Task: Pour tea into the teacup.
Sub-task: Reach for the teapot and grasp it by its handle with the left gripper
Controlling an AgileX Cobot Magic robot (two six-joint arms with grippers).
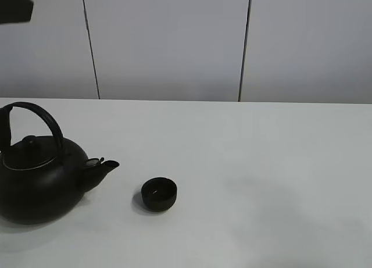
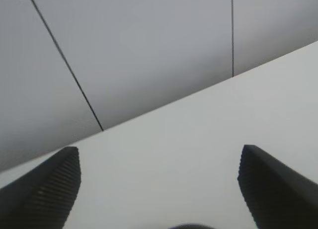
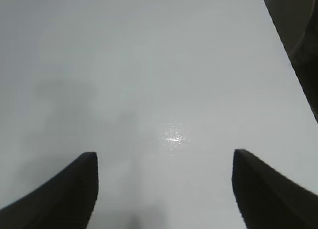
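The teacup [image 1: 158, 193], small, round and matte black, stands on the white table [image 1: 261, 163] a little left of centre. A tiny glint shows inside it; I cannot tell whether that is tea. To its left sits the big black teapot [image 1: 40, 181], upright, its arched handle [image 1: 43, 117] raised and its spout [image 1: 104, 166] pointing toward the cup. My left gripper [image 2: 159, 154] is open, with only the table and the wall between its fingers [image 2: 49, 189]. My right gripper [image 3: 164, 154] is open over bare table. Only part of my left gripper appears in the exterior high view.
Part of my left gripper pokes into the top left corner of the exterior high view. Grey wall panels [image 1: 168, 41] rise behind the table's far edge. A dark curved sliver [image 2: 191, 226] lies at the edge of the left wrist view.
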